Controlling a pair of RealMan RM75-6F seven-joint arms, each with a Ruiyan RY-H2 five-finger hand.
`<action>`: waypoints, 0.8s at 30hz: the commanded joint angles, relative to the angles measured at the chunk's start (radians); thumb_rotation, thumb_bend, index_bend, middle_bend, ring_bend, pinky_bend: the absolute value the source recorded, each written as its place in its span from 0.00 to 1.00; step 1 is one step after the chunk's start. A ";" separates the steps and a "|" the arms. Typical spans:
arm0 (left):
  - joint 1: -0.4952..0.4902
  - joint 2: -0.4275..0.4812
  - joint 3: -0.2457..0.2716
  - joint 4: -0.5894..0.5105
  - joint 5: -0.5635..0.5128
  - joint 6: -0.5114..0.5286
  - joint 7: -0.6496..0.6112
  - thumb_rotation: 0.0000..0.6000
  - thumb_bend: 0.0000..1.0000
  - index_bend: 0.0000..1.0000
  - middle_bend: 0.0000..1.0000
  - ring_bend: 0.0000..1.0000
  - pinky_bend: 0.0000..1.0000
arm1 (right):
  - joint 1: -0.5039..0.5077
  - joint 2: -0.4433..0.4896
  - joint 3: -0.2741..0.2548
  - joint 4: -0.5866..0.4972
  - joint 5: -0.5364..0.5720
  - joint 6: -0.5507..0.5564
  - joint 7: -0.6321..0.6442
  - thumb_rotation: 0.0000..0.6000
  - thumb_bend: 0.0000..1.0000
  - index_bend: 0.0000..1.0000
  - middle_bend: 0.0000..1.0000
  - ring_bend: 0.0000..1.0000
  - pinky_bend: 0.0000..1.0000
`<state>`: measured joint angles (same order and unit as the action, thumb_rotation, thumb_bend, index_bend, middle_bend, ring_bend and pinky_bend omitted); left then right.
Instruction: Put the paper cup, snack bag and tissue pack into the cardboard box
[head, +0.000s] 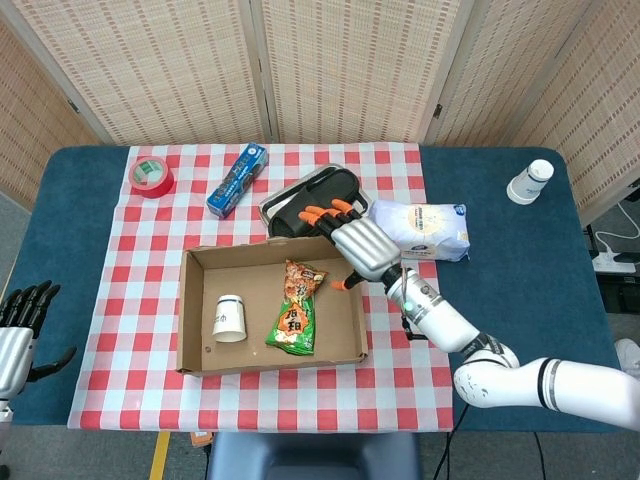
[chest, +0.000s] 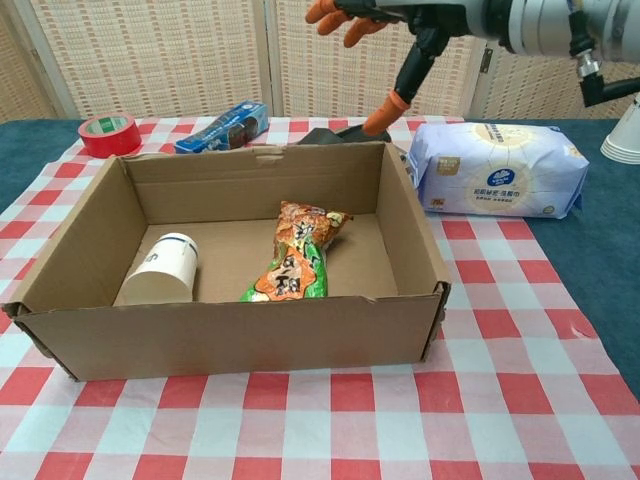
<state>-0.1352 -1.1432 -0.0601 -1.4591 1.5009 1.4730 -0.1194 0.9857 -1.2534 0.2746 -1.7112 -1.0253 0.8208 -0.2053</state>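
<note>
The box (head: 195, 310) sits on the table in front of me. Inside it, the cup (head: 228, 318) lies on the left and the snack bag (head: 296, 308) lies beside it, in the middle. The tissue pack (head: 420, 230) lies outside, behind the box on my right.
</note>
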 joint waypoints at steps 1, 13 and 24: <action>-0.001 -0.001 0.001 -0.002 0.003 0.000 0.004 1.00 0.22 0.00 0.00 0.00 0.00 | -0.011 0.057 -0.056 0.023 0.085 0.032 -0.148 1.00 0.00 0.00 0.00 0.00 0.03; -0.002 -0.001 0.000 -0.002 -0.002 -0.004 0.003 1.00 0.22 0.00 0.00 0.00 0.00 | -0.015 0.050 -0.147 0.222 0.302 -0.007 -0.281 1.00 0.00 0.00 0.00 0.00 0.00; -0.004 0.000 -0.003 0.003 -0.010 -0.011 -0.004 1.00 0.22 0.00 0.00 0.00 0.00 | -0.036 -0.056 -0.145 0.462 0.250 -0.114 -0.155 1.00 0.00 0.00 0.00 0.00 0.00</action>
<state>-0.1387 -1.1434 -0.0629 -1.4556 1.4906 1.4615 -0.1235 0.9546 -1.2867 0.1286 -1.2832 -0.7631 0.7372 -0.3896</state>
